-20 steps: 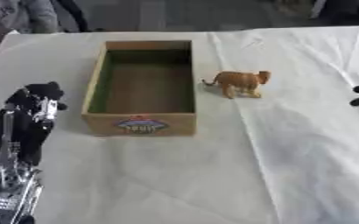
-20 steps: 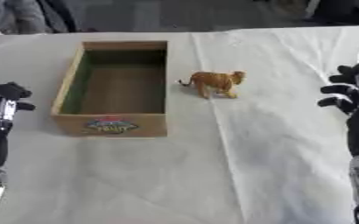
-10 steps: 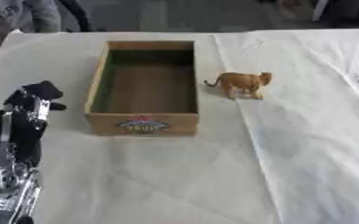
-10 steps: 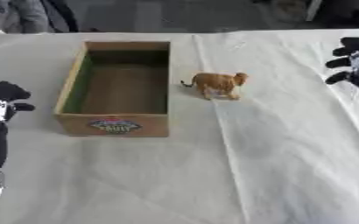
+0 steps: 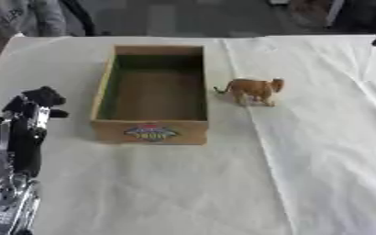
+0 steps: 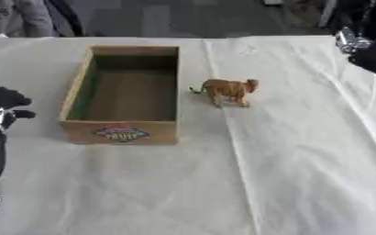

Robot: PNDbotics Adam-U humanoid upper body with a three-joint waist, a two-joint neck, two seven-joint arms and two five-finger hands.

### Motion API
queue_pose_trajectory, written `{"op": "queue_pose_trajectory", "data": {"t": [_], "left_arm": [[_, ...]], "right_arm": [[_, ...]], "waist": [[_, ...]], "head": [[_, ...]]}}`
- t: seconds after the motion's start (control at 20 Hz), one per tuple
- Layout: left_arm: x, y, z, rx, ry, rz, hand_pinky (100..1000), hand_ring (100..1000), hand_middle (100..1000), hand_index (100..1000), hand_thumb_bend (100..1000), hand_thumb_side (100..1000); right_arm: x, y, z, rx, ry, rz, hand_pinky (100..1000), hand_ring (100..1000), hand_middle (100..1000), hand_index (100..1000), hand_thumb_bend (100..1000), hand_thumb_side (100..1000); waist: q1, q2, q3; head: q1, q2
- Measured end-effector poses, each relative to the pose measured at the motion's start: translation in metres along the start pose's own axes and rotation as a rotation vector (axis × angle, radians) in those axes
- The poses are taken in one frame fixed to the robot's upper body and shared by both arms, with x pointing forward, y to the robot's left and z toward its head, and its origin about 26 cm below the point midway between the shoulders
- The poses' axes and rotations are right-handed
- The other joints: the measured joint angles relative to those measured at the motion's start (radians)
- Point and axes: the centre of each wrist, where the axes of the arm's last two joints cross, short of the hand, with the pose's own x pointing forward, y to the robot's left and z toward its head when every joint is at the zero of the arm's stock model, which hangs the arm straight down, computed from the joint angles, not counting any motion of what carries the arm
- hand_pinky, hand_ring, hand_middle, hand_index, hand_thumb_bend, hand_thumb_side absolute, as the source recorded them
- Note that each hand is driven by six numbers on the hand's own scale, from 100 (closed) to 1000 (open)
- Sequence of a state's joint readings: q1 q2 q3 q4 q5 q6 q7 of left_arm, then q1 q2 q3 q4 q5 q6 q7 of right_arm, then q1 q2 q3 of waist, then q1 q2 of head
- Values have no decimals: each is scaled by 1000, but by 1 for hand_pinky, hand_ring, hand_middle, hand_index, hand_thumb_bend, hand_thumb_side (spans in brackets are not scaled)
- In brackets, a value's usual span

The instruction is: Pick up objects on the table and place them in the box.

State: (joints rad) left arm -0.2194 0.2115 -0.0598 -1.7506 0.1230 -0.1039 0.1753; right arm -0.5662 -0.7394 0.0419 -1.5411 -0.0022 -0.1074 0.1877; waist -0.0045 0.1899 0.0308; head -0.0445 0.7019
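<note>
Orange toy animal (image 5: 254, 89) stands upright on the white tablecloth (image 5: 319, 151), just right of the cardboard box (image 5: 152, 94), not touching it. Box is open-topped; front wall has a colourful label (image 5: 150, 132), text unreadable. Left hand (image 5: 40, 99) is left of the box, fingers curled, holding nothing. Right hand (image 6: 366, 48) is at the upper right edge, well apart from the toy; can't tell finger state.

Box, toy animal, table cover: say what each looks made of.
Box: likely cardboard or thin wood; matte tan walls, printed label on the front.
Toy animal: probably moulded plastic; a rigid orange figure standing on its legs.
Table cover: white cloth or paper, matte, with long creases.
</note>
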Motion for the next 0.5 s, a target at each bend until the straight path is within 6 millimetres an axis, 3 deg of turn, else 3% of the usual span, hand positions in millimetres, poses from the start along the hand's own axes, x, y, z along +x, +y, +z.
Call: {"op": "queue_pose_trajectory", "data": {"t": [0.2, 0.5], "left_arm": [[0, -2, 1, -12, 8, 3, 558, 644, 552, 652, 373, 565], [-1, -5, 1, -30, 16, 7, 559, 645, 550, 657, 363, 569]], "right_arm": [[-9, 2, -29, 142, 17, 113, 629, 787, 774, 853, 100, 309], [-25, 25, -61, 328, 50, 269, 745, 865, 836, 886, 100, 314]], "waist": [[-1, -4, 18], [-4, -6, 48]], "head": [[-17, 0], [-42, 0]]}}
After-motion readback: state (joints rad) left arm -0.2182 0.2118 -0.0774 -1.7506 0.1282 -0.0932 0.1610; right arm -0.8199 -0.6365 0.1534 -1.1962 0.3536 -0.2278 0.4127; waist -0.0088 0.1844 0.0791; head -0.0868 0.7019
